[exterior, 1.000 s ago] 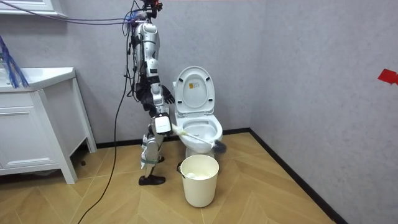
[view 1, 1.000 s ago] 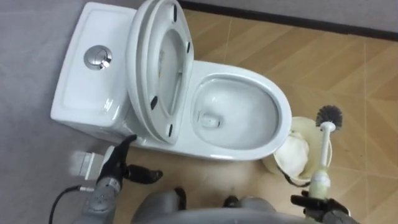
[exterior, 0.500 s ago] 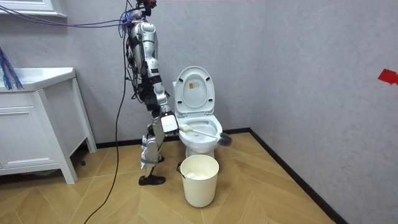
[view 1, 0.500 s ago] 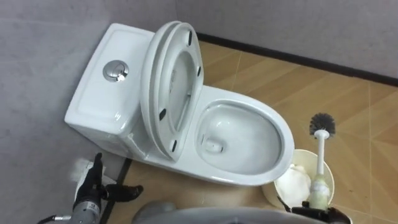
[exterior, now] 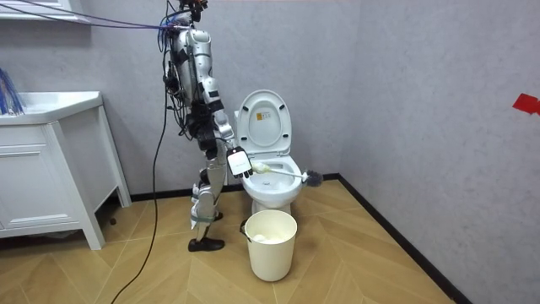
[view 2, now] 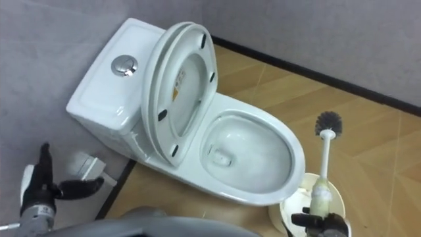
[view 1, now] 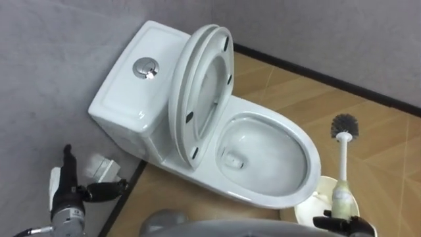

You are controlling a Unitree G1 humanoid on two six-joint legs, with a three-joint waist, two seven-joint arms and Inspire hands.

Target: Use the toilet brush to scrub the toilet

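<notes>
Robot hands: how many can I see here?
2. The left robot hand is at the lower left beside the toilet, fingers open; the right robot hand is at the bottom right, gripping the brush.

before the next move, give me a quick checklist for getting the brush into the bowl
1. Seat and lid of the white ceramic toilet raised: ok.
2. Bowl unobstructed: ok.
3. White-handled toilet brush with black bristles gripped by the right robot hand: ok.
4. Bristles over the bowl: not ok, they are past the rim, over the floor.
5. Left robot hand clear of the toilet: ok, open, beside the tank.
6. Cream round plastic bucket clear of the swing: cannot tell.
</notes>
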